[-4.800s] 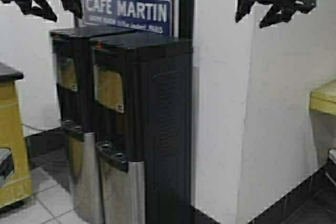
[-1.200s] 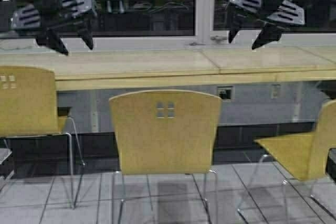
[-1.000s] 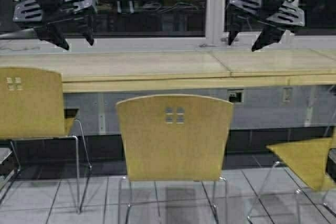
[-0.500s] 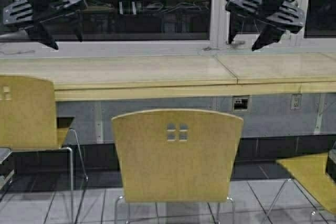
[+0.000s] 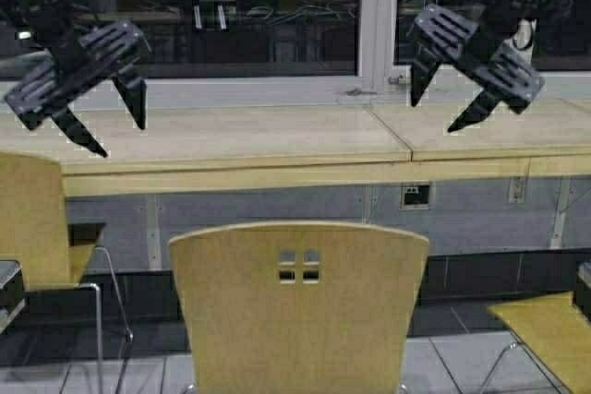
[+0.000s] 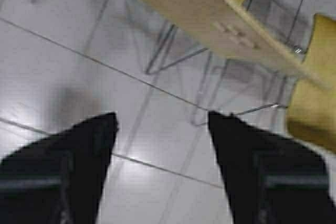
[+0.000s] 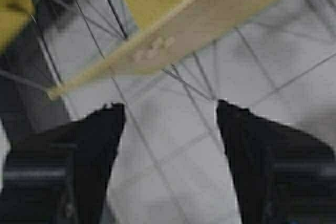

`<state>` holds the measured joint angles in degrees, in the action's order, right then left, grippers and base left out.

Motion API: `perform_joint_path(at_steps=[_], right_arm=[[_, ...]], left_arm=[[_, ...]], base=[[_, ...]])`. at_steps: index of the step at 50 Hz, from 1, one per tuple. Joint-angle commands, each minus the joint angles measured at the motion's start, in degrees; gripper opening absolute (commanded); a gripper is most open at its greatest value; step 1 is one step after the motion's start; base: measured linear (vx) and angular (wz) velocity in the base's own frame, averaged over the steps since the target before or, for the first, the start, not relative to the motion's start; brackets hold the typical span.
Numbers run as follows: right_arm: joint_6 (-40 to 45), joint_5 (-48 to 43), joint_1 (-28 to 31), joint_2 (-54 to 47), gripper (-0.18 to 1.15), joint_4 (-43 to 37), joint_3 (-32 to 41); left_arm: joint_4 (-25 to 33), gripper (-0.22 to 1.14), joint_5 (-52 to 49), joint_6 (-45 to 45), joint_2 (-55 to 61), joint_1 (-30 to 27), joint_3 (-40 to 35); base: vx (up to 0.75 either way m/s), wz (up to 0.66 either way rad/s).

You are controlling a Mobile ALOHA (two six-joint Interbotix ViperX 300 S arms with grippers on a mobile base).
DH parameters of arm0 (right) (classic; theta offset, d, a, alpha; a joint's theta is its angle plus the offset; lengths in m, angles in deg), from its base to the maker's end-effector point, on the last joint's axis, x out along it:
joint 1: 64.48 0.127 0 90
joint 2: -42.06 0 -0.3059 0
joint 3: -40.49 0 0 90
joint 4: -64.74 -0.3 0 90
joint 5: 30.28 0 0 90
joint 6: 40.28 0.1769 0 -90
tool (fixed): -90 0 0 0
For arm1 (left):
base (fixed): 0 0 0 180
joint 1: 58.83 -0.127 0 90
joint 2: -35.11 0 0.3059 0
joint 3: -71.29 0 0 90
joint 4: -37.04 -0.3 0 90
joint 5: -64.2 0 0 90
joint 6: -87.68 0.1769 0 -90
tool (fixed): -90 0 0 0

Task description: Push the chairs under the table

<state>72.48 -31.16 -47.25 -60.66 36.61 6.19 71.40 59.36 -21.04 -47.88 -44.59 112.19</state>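
The middle chair (image 5: 300,311) stands straight in front of me with its backrest towards me, out from under the long light-wood table (image 5: 240,149). A second chair (image 5: 32,223) is at the left edge, and a third chair's seat (image 5: 549,334) shows at the lower right. My left gripper (image 5: 118,136) hangs open in the air above the floor in front of the table. My right gripper (image 5: 434,114) hangs open above the floor in front of the table. Neither touches anything. The left wrist view shows its open gripper (image 6: 163,121) over floor tiles with the chair backrest (image 6: 210,19) beyond it. The right gripper (image 7: 170,108) is likewise open over tiles near the backrest (image 7: 173,35).
A dark window with a white post (image 5: 377,16) runs behind the table. Wall sockets (image 5: 415,196) sit under the table top. Grey floor tiles (image 6: 157,145) lie around the chairs' chrome legs.
The robot has turned from a wall with black dispensers to face the table and has driven closer to the middle chair. Both grippers have come lower in view.
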Motion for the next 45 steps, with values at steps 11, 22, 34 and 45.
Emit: perform_joint_path(at_steps=[11,22,34,45], right_arm=[[10.0,-1.8,-0.1,-4.5,0.89,-7.9,3.5],[13.6,-2.2,-0.1,-9.5,0.89,-13.4,3.2],[14.1,-1.7,0.7,-15.0,0.89,-17.4,1.8],[13.9,-1.2,2.3,-20.0,0.89,-20.0,2.6]], left_arm=[[14.2,0.89,1.4,-1.0,6.9,4.2,-6.1],[21.7,0.89,1.3,-1.3,15.2,6.5,-9.9],[26.3,0.89,1.3,-2.7,23.0,9.6,-11.8],[28.8,0.89,1.3,-3.1,28.5,11.2,-14.0]], base=[[0.19,0.0],[0.15,0.04],[0.14,0.06],[0.11,0.03]])
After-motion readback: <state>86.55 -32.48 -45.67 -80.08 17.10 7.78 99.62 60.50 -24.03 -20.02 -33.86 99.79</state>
